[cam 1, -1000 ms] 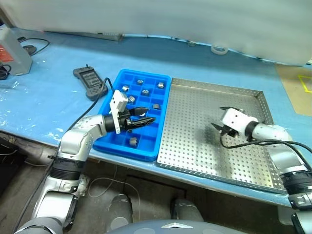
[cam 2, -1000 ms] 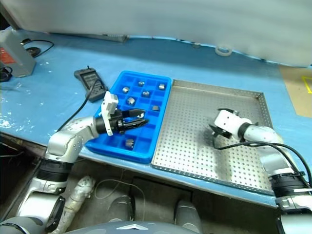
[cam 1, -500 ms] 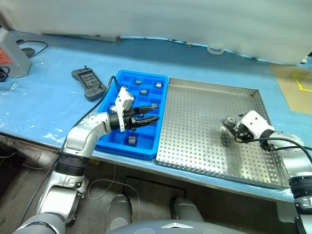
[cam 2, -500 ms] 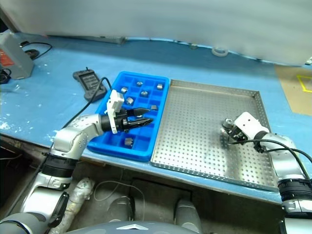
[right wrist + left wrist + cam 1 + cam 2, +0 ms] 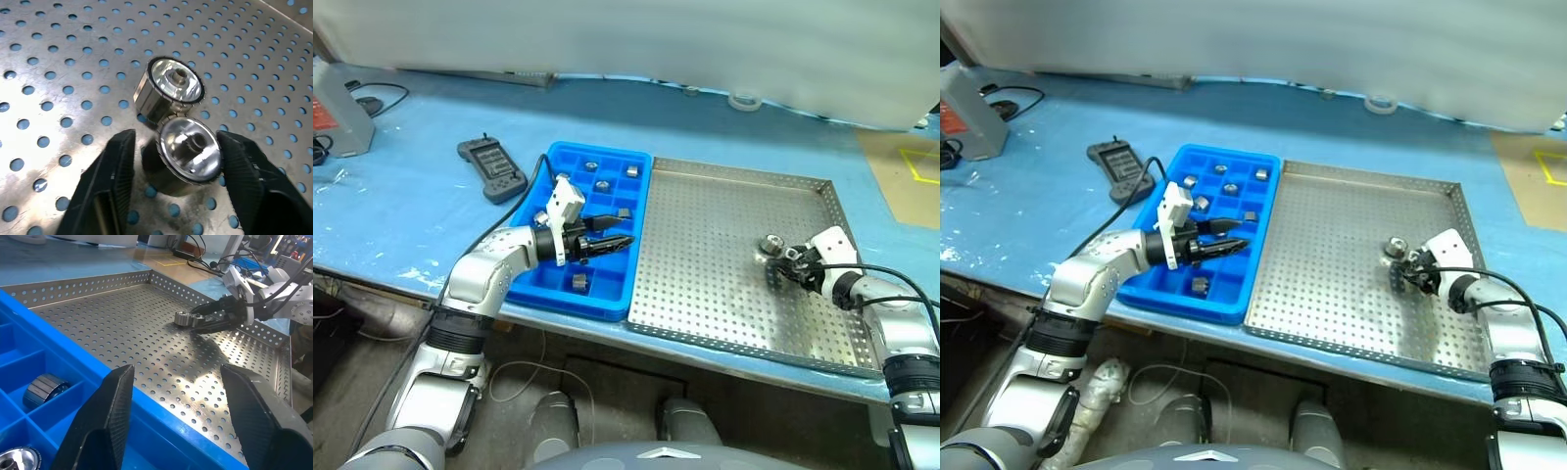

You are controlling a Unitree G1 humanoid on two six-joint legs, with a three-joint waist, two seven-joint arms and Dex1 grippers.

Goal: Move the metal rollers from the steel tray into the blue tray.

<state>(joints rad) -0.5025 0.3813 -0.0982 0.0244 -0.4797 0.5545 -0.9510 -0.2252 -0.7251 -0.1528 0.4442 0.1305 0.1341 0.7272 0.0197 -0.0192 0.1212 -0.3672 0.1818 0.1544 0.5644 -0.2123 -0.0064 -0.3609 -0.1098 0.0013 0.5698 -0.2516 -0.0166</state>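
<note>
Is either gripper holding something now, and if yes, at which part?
The left gripper holds nothing. The right gripper's fingers flank the nearer roller at its curved sides; one finger is apart from it, so no firm hold.

Grey box (image 5: pixel 337 113) at the counter's far left corner: running off the picture edge, label unreadable. Left hand (image 5: pixel 617 231) overlapping part of the blue tray (image 5: pixel 536 280), covering some compartments. Rollers (image 5: pixel 1230 188) in the far compartments are showing too small to make out centre holes.
</note>
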